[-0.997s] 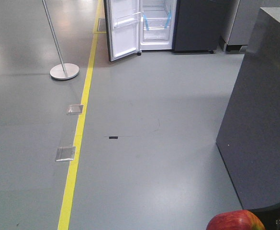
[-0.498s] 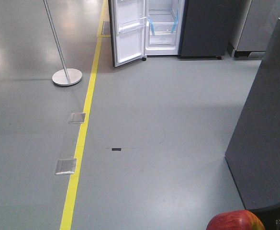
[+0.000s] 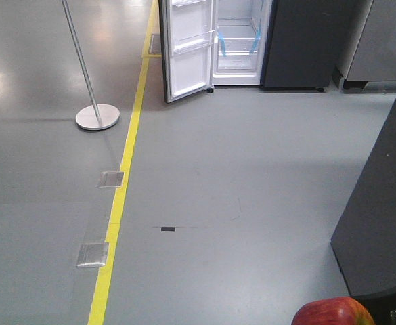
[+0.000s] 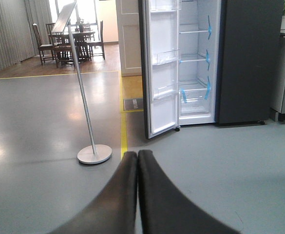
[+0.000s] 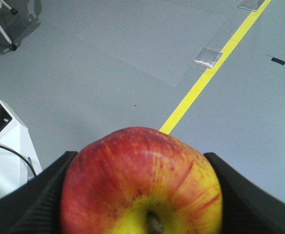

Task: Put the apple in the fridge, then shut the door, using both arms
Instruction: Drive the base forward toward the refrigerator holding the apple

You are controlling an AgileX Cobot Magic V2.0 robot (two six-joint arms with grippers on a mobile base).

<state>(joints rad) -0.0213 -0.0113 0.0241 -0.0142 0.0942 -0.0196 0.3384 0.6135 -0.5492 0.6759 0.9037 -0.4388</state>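
Right wrist view, nearest: the apple (image 5: 142,180), rounded and without a marked long axis, was clamped between the two black ribbed fingers (image 5: 30,200) of the right gripper (image 5: 140,158), one finger against each flank. Its stem end, a yellow patch around a short brown stem, faced back toward the wrist camera, so the stem axis lay along the gripper. The skin was glossy, with red streaks over yellow. In the front view the apple (image 3: 333,311) sat at the lower right edge, held above the smooth grey floor (image 3: 252,169), just beside a dark grey cabinet (image 3: 380,217). Left wrist view: the left gripper (image 4: 137,156) had its two smooth, curved black fingers pressed together with nothing between them, and it pointed toward the fridge (image 4: 239,63). A yellow line (image 3: 126,169) ran along the floor past two square metal plates (image 3: 93,254). Left of the line was a stand (image 3: 97,117), a thin metal pole on a round base. Farthest, well apart from the apple, stood the fridge (image 3: 299,40), its door (image 3: 187,54) swung open to the left. The door showed a white inner face with clear plastic bins; the interior showed white shelves with blue tape strips.
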